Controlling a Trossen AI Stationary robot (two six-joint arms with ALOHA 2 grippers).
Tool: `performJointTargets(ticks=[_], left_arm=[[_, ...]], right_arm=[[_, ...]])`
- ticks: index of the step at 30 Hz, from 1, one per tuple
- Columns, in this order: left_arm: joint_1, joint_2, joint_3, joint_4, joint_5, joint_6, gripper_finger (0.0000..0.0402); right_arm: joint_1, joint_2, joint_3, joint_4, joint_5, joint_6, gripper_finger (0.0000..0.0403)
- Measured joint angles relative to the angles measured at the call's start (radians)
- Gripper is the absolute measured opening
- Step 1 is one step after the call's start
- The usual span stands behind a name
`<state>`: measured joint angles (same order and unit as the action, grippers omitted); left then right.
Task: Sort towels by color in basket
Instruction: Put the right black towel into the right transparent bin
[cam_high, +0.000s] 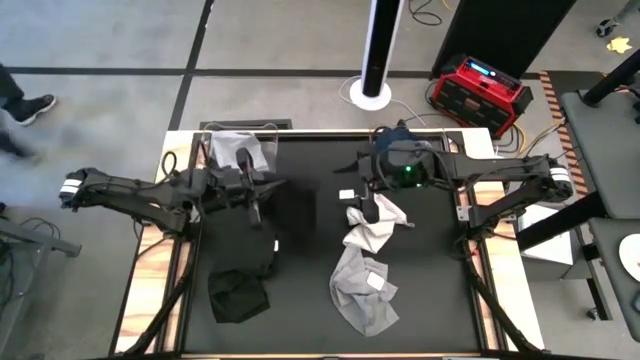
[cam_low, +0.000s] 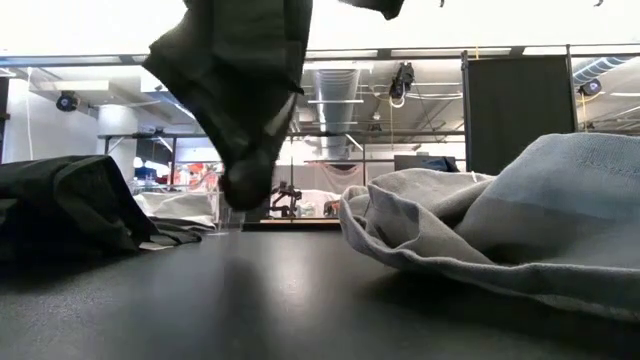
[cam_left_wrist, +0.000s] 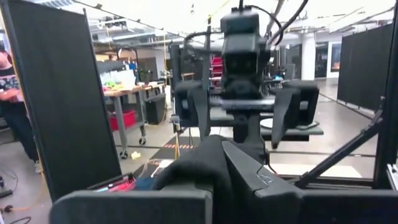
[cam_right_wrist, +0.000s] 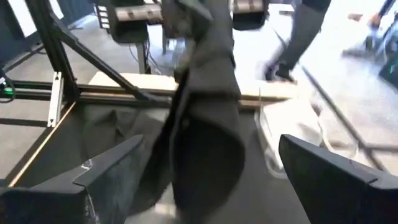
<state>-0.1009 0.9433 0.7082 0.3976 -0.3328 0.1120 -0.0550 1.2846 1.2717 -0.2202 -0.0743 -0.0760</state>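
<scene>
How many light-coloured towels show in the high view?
3: one towel at the table's edge by the left arm; a whitish towel and a grey towel overlapping mid-table. Others may be hidden.

Red box (cam_high: 480, 92) w/ cables on floor behind table, white pole base (cam_high: 374, 92) nearby.

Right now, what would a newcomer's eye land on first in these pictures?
A dark cloth towel hangs in mid-air over the black table, pinched in the shut left gripper, while the right gripper faces it, open. Next comes the crumpled pile of light grey towels at table centre, then two black towels lying to its left.
</scene>
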Motion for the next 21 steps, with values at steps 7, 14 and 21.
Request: performJointTargets(ticks=[7,14,21], left_arm=[[0.000,0.037,0.000,-0.002,0.000,0.004,0.0000],[0.000,0.060,0.000,0.002,0.000,0.006,0.0000],[0.000,0.070,0.000,0.012,0.073,0.029,0.0000]], right_arm=[[0.003,0.067,-0.009,0.120,-0.001,-0.070,0.0361],[0.002,0.137,-0.011,0.234,-0.001,-0.075,0.0361],[-0.005,0.213,0.021,0.254,-0.019,-0.080,0.0346]])
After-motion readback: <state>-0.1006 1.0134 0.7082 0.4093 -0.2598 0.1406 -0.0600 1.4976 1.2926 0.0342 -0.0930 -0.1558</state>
